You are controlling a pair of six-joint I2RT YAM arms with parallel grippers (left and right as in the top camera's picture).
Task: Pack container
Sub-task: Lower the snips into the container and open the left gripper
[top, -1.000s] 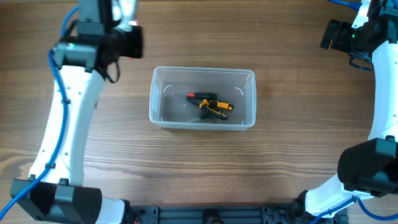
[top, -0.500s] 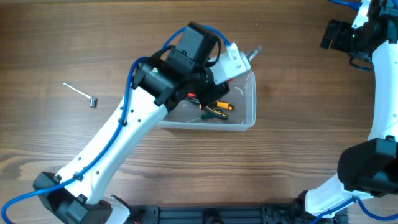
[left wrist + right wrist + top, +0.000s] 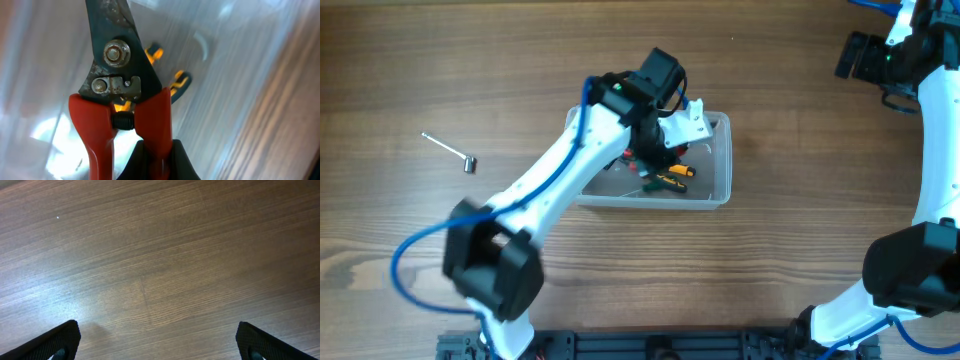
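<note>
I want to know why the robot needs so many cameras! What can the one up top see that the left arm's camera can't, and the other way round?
Only the overhead view shows the small metal key lying on the table left of the container, and the right arm off at the side. Only the left wrist view shows the dark blades and bolt of the red-handled cutters close up, pinched in the left claw. Both show the clear container and the yellow-handled pliers inside it.
</note>
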